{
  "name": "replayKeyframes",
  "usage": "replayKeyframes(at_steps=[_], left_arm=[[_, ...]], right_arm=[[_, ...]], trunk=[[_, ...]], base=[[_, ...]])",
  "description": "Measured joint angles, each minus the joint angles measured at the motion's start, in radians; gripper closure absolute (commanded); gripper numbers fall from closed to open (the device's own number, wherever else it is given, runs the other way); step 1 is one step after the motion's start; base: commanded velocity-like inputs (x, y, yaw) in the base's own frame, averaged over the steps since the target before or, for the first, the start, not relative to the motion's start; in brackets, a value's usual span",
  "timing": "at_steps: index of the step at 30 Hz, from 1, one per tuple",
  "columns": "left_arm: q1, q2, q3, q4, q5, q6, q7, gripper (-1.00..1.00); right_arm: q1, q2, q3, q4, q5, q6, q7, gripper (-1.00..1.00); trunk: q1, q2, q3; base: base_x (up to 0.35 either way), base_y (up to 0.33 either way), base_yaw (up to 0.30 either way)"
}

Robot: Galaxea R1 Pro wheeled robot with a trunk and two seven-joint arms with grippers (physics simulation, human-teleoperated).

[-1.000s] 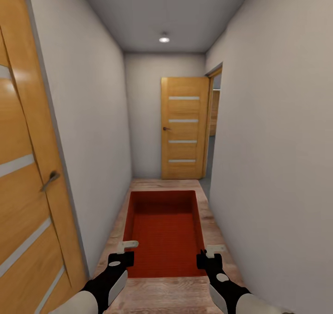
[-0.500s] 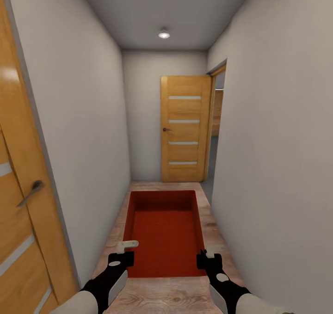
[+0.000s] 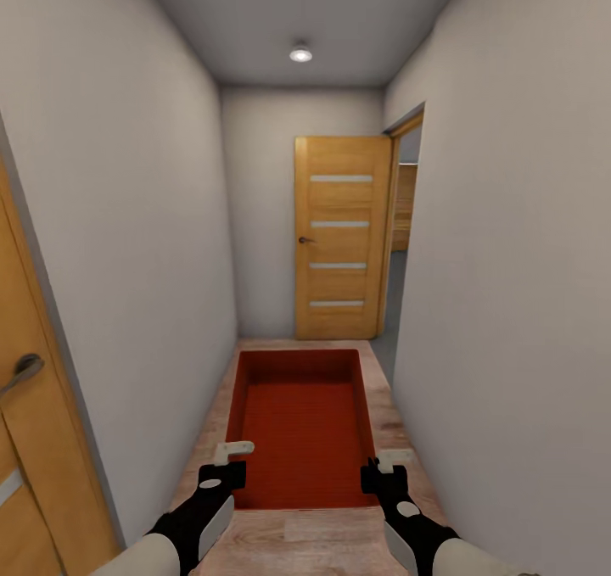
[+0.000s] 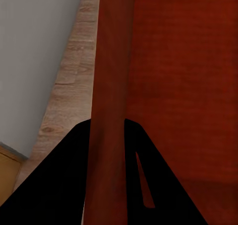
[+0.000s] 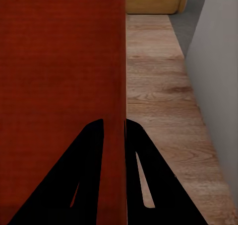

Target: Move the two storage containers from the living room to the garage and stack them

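An orange-red storage container is held level in front of me, over the wood plank floor of a narrow hallway. My left gripper is shut on its left wall, my right gripper on its right wall. In the left wrist view the black fingers straddle the red wall. The right wrist view shows the same grip, with fingers on either side of the right wall. The container is empty inside.
Pale walls close in on both sides of the hallway. An open wooden door stands at the far end beside a doorway on the right, with grey floor beyond. Another wooden door with a handle is close at my left.
The view has advanced along the hallway: the left door slid out toward the picture's edge and the far door looks slightly nearer. The container and both grippers keep the same hold.
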Motion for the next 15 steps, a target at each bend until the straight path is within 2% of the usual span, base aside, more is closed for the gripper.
replayKeyframes(at_steps=[15], left_arm=[[0.000,-0.001,0.000,0.000,0.000,0.000,0.000,1.00]], right_arm=[[0.000,-0.001,0.000,0.000,-0.001,0.000,0.001,1.00]], trunk=[[0.000,0.000,0.000]], base=[[0.322,0.000,0.000]])
